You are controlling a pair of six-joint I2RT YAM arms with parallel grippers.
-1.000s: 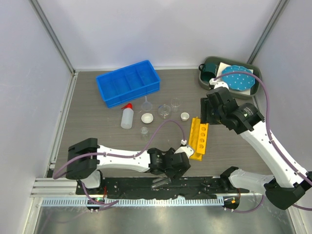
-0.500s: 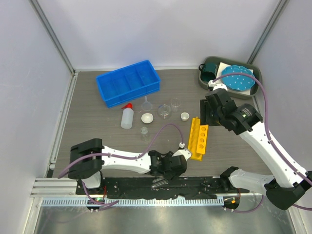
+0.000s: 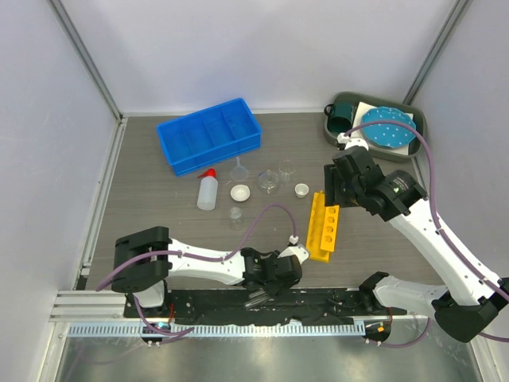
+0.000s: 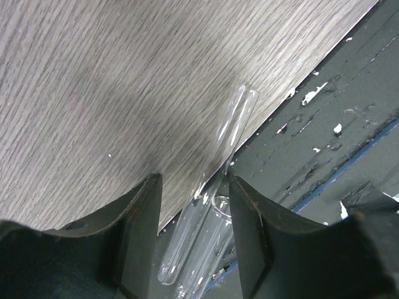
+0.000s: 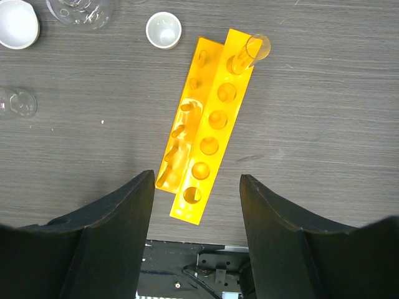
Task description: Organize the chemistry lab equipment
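Note:
My left gripper [image 3: 262,293] is low at the table's near edge, open, with its jaws on either side of two clear test tubes [image 4: 215,205] that lie across the edge onto the dark rail. My right gripper [image 3: 337,180] hovers open and empty above the yellow holed tube rack [image 3: 324,226]. In the right wrist view the rack [image 5: 212,118] holds one clear tube [image 5: 255,50] in its far hole. The white squeeze bottle [image 3: 207,191], funnel [image 3: 239,170], flask [image 3: 269,181], beakers [image 3: 285,169], and two white dishes [image 3: 240,192] stand mid-table.
A blue divided bin [image 3: 208,134] sits at the back left. A dark tray [image 3: 417,131] at the back right holds the teal mug [image 3: 342,113] and the blue dotted plate [image 3: 386,127]. A dark rail [image 3: 318,302] runs along the near edge.
My left gripper has slid a little left and toward the near edge, coming down over the test tubes. My right gripper has shifted slightly left above the rack.

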